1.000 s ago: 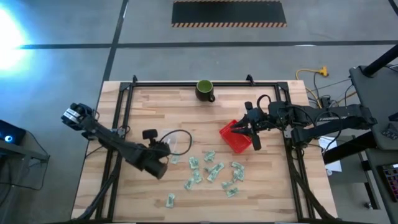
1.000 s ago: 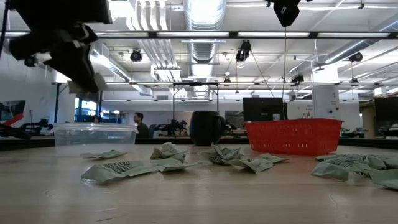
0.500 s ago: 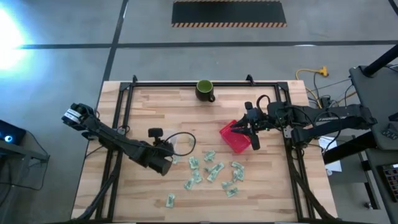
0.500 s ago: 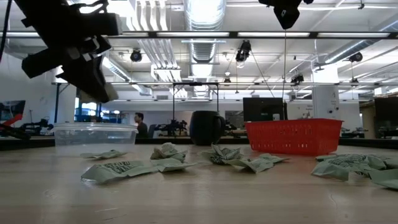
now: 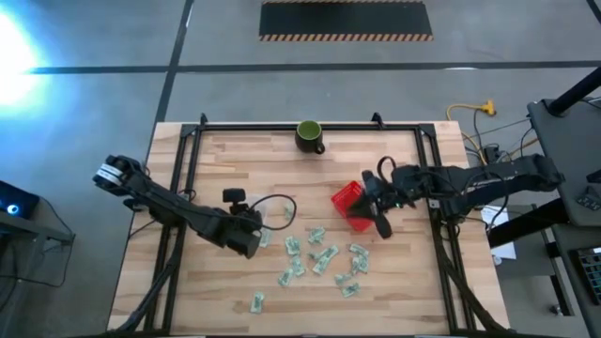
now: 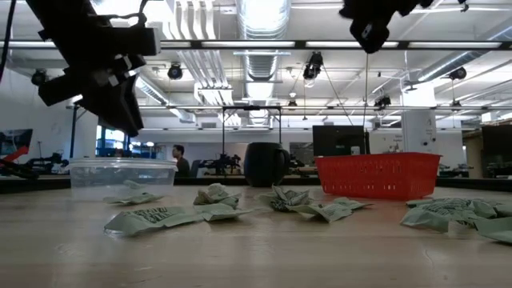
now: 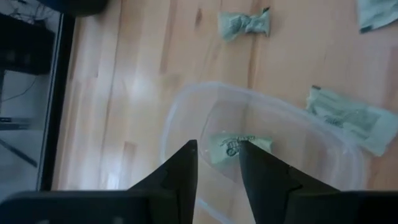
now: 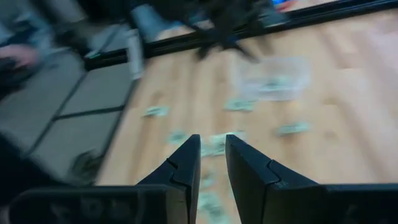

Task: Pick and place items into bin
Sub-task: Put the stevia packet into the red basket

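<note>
1. High view — left pincer [image 5: 258, 228] over the clear bin [image 5: 273, 214]; loose packets [image 5: 319, 255] litter the counter [image 5: 235, 169]. Right pincer [image 5: 380, 223] well above the red basket [image 5: 347, 205], clear of it.
2. Low view — mug [image 6: 266, 164] stands clear behind.
3. Left wrist — jaws narrowly parted, empty; one packet [image 7: 237, 145] inside the bin.
4. Right wrist — narrow gap, nothing held.

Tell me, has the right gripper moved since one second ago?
Yes. In the high view the right gripper has shifted down the picture, away from the green mug, to the near edge of the red basket.
</note>
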Robot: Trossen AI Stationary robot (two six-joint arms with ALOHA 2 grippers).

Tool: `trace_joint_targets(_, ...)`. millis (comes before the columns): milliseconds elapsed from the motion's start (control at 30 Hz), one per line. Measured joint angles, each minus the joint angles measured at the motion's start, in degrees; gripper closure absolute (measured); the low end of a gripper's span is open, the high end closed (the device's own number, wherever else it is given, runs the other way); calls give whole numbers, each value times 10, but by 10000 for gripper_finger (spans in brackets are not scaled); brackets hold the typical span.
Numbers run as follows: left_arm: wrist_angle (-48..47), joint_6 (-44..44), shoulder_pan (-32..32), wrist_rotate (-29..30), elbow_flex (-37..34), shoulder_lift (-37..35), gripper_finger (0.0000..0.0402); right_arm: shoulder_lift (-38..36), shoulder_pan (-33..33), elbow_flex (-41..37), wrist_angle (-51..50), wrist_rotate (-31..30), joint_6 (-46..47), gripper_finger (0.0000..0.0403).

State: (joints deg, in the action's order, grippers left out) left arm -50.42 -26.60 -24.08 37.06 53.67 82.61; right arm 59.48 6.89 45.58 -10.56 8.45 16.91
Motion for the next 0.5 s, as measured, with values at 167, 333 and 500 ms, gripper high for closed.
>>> trace_joint_targets(167,0,0,0,-6,11,-12,299,2,94,0,-2,-20,32,335)
trace_joint_targets(333,3,0,0,-7,17,-19,299,14,195,0,-50,-120,95,335)
trace_joint_targets(500,5,-1,0,-9,19,-21,299,23,286,0,-98,-235,182,335)
